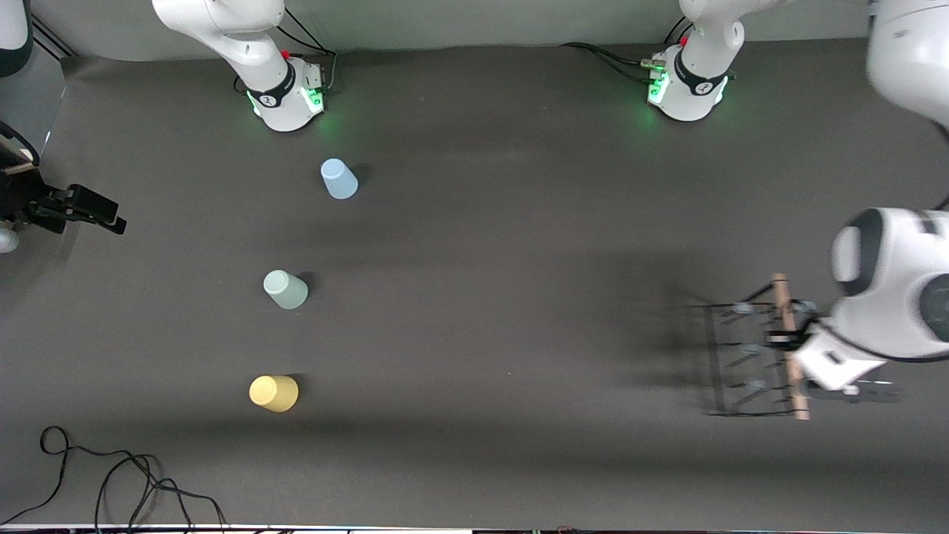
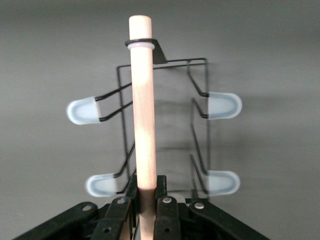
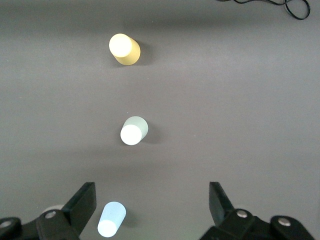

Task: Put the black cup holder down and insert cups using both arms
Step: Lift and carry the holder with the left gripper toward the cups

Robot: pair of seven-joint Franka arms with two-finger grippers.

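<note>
My left gripper (image 1: 787, 341) (image 2: 146, 192) is shut on the light wooden handle (image 2: 142, 100) of the black cup holder (image 1: 744, 348), at the left arm's end of the table. Its pale-blue peg tips (image 2: 225, 106) stick out on both sides. I cannot tell whether its base touches the table. Three cups stand mouth down in a row toward the right arm's end: light blue (image 1: 339, 179) (image 3: 112, 219), mint green (image 1: 285, 289) (image 3: 133, 131), and yellow (image 1: 273, 393) (image 3: 124, 48) nearest the front camera. My right gripper (image 1: 100, 211) (image 3: 152, 192) hangs open and empty, high over that end.
A black cable (image 1: 111, 475) (image 3: 295, 7) lies coiled by the table's front edge at the right arm's end. The two arm bases (image 1: 285, 104) (image 1: 689, 89) stand along the back edge. The left arm's bulky links (image 1: 890, 297) overhang the table beside the holder.
</note>
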